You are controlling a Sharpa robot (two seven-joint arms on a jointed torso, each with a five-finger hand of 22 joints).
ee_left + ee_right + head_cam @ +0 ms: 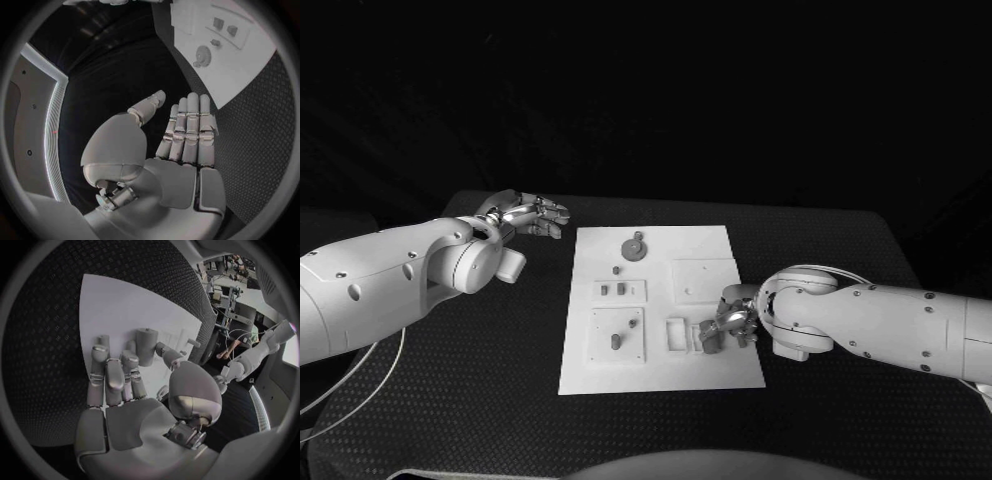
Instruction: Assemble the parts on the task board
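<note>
On task board (661, 370), unlabelled parts (633, 248), right robot hand (733, 325)

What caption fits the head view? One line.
Right hand works at the task board's near right corner; left hand hovers open beside it.

White task board (718, 370) lies flat mid-table, small grey parts (633, 248) (scattered) on it.

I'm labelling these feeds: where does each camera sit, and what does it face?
Head view: on the head, looking down at the task board; both arms show.
Left wrist view: behind the left robot hand, open, beside the board.
Right wrist view: behind the right robot hand, over the board.
All share the board.
</note>
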